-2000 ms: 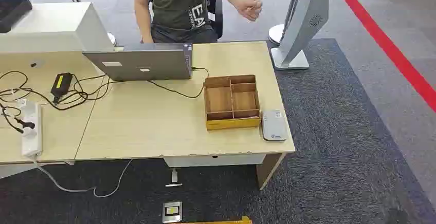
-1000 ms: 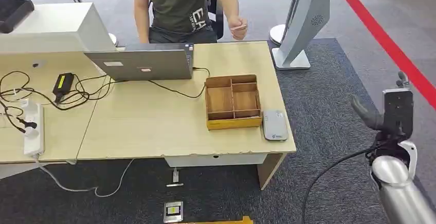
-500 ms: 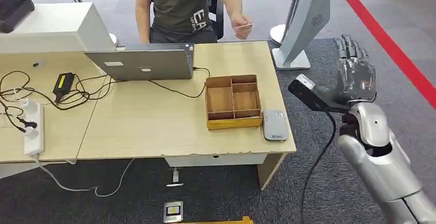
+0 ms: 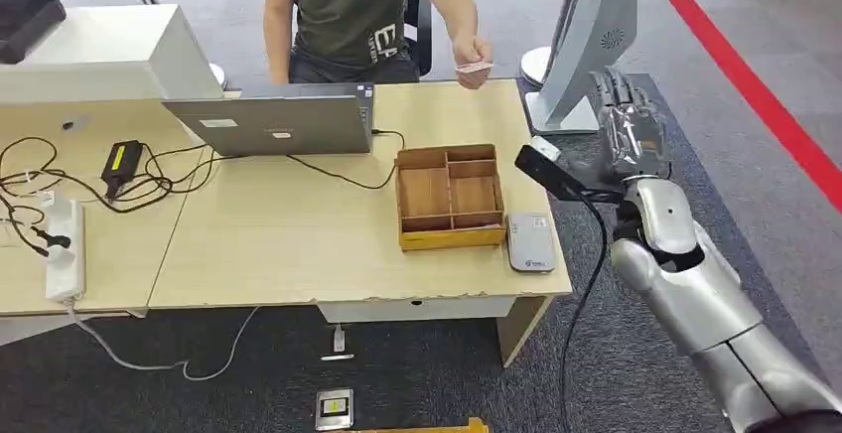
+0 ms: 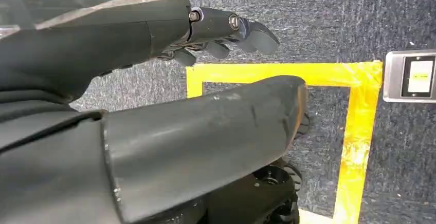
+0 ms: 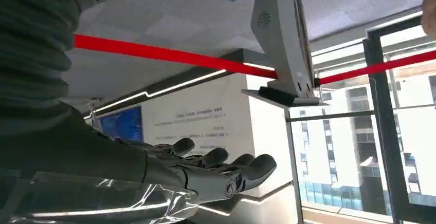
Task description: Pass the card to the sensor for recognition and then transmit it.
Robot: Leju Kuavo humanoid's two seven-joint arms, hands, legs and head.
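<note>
My right robot hand (image 4: 635, 135) hovers empty, fingers spread, beside the surface (image 4: 298, 244) to receive the card (image 4: 475, 70), which a person's hand (image 4: 471, 54) holds out ahead of it; the sensor (image 4: 530, 241) lies below, nearer me.

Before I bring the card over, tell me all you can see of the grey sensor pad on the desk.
The sensor pad is a flat, light grey rounded rectangle, plastic by the look, with a small bluish mark near its front end. It lies flat on the wooden desk close to the front right corner, just right of the wooden compartment tray; whether they touch is unclear. Nothing rests on it. The right hand is raised beyond it, over the carpet beside the desk.
</note>
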